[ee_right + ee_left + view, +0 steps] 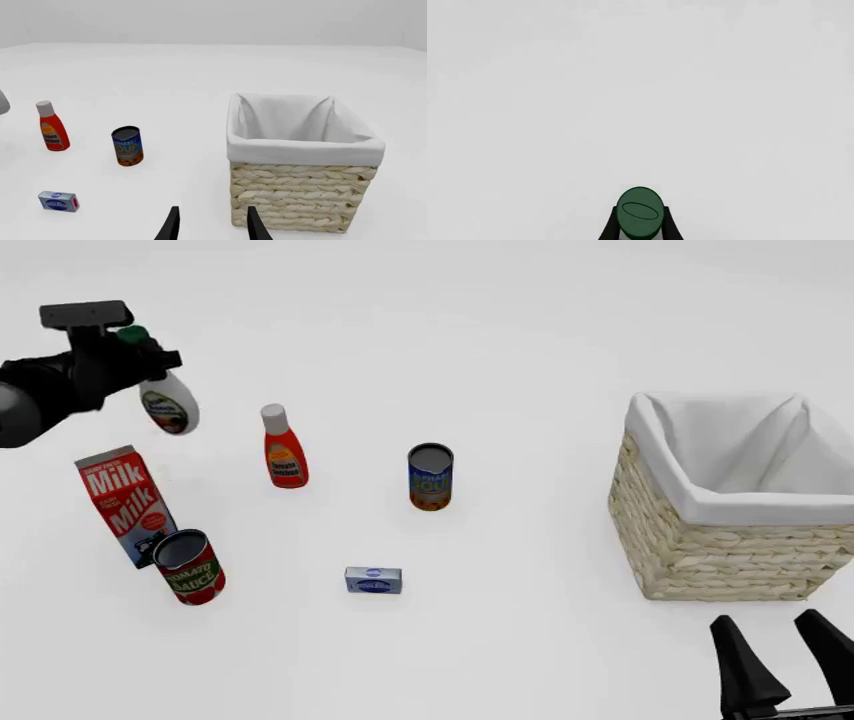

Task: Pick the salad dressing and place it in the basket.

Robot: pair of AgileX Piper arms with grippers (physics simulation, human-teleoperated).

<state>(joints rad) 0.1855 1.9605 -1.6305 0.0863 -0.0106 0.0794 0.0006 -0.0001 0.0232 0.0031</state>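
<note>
Foreground, front view: the right gripper [785, 655] stood nearest the camera at the near right edge of the table [534, 360], its two dark fingers apart and holding nothing; the right wrist view showed the same spread fingers [171, 225] just short of the basket [303, 200]. Far left: the left gripper [127, 360] was clamped on the salad dressing [171, 405], gripping it near the neck below the green cap [131, 336], with the white body hanging tilted and apparently clear of the table. In the left wrist view the cap [640, 212] sat between the dark fingers against bare white surface. The basket [694, 540], wicker with a white cloth lining, stood at the right, well apart from the bottle.

Between them lay the red bottle [282, 448], the soup can [430, 477] and, nearer the camera, the small blue box [372, 580]; the milk carton [123, 505] and tomato sauce can [190, 566] stood below the held bottle.

Judged step: carrying the bottle across to the basket. Done well, the carry would stay high enough to pass above the red bottle and the can and to clear the lined rim, with the grip kept firm because the tilted bottle could slip. Release should come only once the bottle hangs over the basket's open middle.
</note>
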